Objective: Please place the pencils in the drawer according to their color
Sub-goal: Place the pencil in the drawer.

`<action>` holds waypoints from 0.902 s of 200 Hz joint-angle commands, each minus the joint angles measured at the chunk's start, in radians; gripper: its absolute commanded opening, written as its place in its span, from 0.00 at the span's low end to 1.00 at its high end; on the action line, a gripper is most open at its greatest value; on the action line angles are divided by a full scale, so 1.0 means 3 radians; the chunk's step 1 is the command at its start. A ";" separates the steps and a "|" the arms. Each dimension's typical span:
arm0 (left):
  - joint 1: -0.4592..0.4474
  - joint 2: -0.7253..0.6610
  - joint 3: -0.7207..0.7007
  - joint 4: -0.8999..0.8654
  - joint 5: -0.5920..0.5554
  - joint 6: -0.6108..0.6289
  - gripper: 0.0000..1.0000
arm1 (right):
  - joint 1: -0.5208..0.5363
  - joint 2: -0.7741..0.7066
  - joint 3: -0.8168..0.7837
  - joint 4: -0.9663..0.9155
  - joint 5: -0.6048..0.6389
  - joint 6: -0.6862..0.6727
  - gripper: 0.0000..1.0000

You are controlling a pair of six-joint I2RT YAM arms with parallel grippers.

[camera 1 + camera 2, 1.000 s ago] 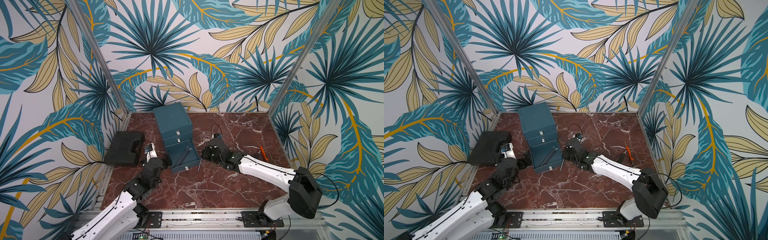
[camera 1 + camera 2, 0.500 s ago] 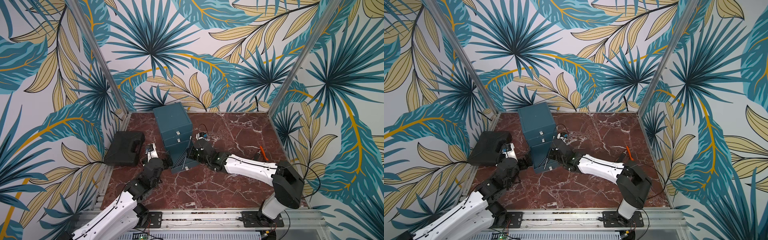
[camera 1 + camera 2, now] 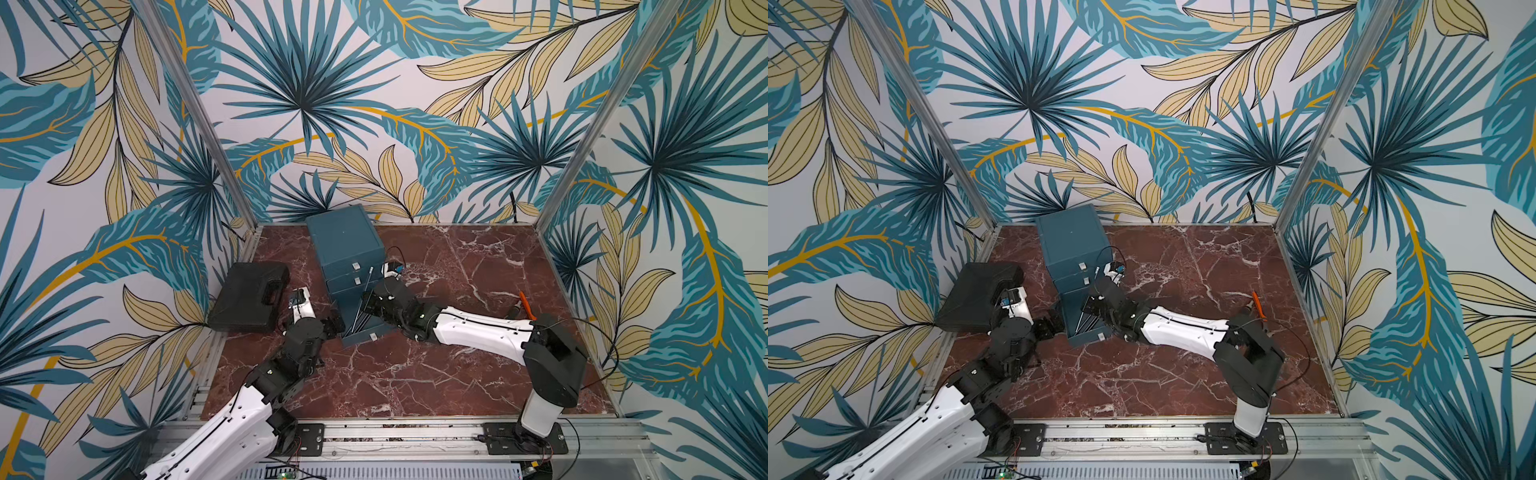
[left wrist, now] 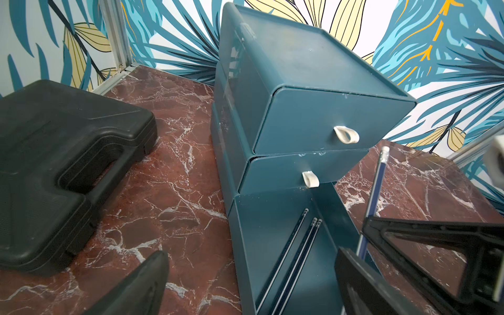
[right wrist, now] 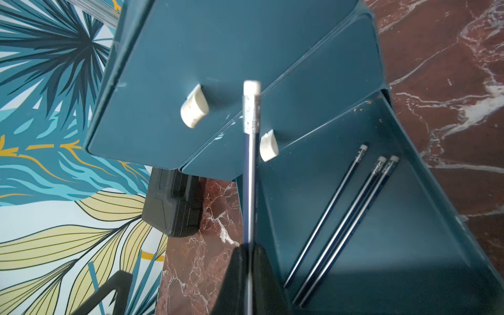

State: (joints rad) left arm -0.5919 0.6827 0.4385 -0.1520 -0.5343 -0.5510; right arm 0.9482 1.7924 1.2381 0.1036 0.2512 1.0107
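Teal drawer cabinet [image 3: 345, 237] with its bottom drawer [image 5: 409, 245] pulled out. The left gripper [image 3: 334, 326] sits beside it, jaws spread wide and empty. The right gripper [image 3: 366, 306] is clamped on a dark pencil [image 5: 249, 177], eraser end up, above the drawer. Tilt it flat, parallel to the three dark pencils [image 5: 351, 218] lying inside. Lower it close, then release.

The left arm [image 3: 249, 415] reaches in from the near rail, elbow bent, and its left gripper [image 3: 334, 326] hovers well above the table with the fingers spread wide and nothing between them. The right arm [image 3: 478, 332] stretches across toward it, right gripper [image 3: 366, 304] pinched tight on a pencil [image 5: 251, 177], eraser end sticking out past the fingertips.
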 commanded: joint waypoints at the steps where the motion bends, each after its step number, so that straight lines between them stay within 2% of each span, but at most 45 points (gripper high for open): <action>1: 0.0021 -0.0033 -0.0056 0.0028 0.0017 -0.0004 1.00 | 0.0018 0.0113 0.0016 0.0175 0.0128 0.0091 0.00; 48: 0.0021 -0.0053 0.0006 -0.0115 0.0035 -0.0034 1.00 | 0.0018 0.0287 0.0060 0.0496 0.0149 0.0159 0.00; 104: 0.0020 -0.0211 0.0001 -0.0239 0.0022 -0.0030 1.00 | 0.0015 0.0479 0.0131 0.0542 0.0241 0.0184 0.00; 180: 0.0020 -0.0261 0.0001 -0.0281 0.0027 -0.0026 1.00 | 0.0011 0.0713 0.0278 0.0467 0.0152 0.0221 0.00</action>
State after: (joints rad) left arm -0.5919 0.6151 0.4385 -0.2222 -0.5304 -0.5575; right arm 0.9485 1.9869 1.2991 0.2493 0.2981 1.0695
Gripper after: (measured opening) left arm 0.997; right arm 0.087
